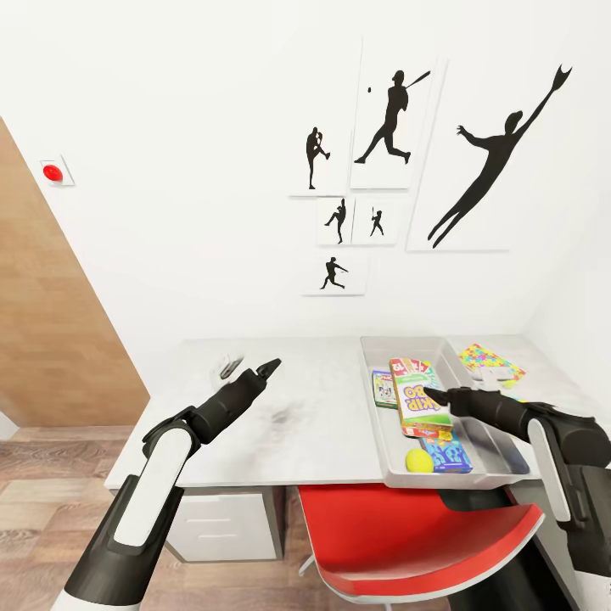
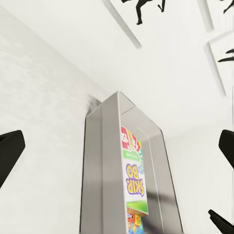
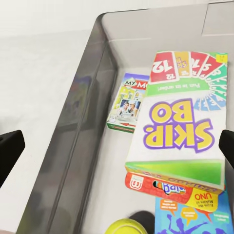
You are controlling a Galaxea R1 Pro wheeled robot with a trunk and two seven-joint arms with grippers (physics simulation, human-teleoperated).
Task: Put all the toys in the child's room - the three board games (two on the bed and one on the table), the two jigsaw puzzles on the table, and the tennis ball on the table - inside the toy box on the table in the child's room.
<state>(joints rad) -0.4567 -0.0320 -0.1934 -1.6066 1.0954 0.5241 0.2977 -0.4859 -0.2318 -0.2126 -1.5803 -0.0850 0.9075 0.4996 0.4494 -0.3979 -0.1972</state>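
Observation:
The light grey toy box [image 1: 370,399] stands on the right part of the table [image 1: 280,441]. Inside it the Skip-Bo game [image 1: 413,392] lies across the white-green Monopoly game [image 1: 383,389] and the blue game [image 1: 447,450], and the tennis ball [image 1: 417,460] rests at the near end. One jigsaw puzzle [image 1: 490,361] lies flat on the table just right of the box. My right gripper [image 1: 441,395] hangs open over the box, above the Skip-Bo game [image 3: 180,131], the tennis ball [image 3: 127,228] and the Monopoly game [image 3: 129,102]. My left gripper [image 1: 270,367] is open above the bare table top, left of the toy box [image 2: 97,161].
A red chair [image 1: 407,535] is tucked under the table's front edge, below the box. A white drawer unit [image 1: 225,526] sits under the table's left end. The wall with black silhouette pictures [image 1: 390,127] rises right behind the table. A wooden panel [image 1: 51,322] stands at far left.

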